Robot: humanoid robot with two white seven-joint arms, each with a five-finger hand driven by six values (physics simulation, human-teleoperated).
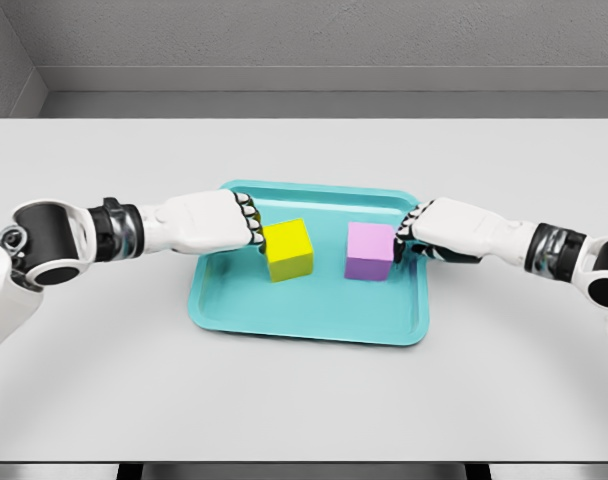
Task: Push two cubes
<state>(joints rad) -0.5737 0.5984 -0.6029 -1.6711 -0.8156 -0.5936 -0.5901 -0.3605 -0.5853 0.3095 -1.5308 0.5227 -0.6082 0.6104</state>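
Head view. The left robot hand (216, 222) has its fingers curled into a loose fist and grips nothing; its knuckles (250, 220) are pressed against the left face of the yellow cube (288, 249). The right robot hand (446, 226) is likewise curled and grips nothing, its fingertips (408, 228) touching the right face of the purple cube (370, 250).

Both cubes stand inside the teal tray (309, 320), in its upper half. The yellow cube is left of centre and turned slightly; the purple cube is right of centre and sits squarer to the tray. The cubes stand apart, with bare tray floor between them and nothing blocking that gap. The tray lies flat near the middle of the grey surface (304, 410).

The left arm comes in from the lower left, forearm nearly level, with the hand crossing the tray's left rim. The right arm comes in from the right edge, forearm sloping gently upward toward the hand, which reaches over the tray's upper right corner. Both hands face inward toward each other.
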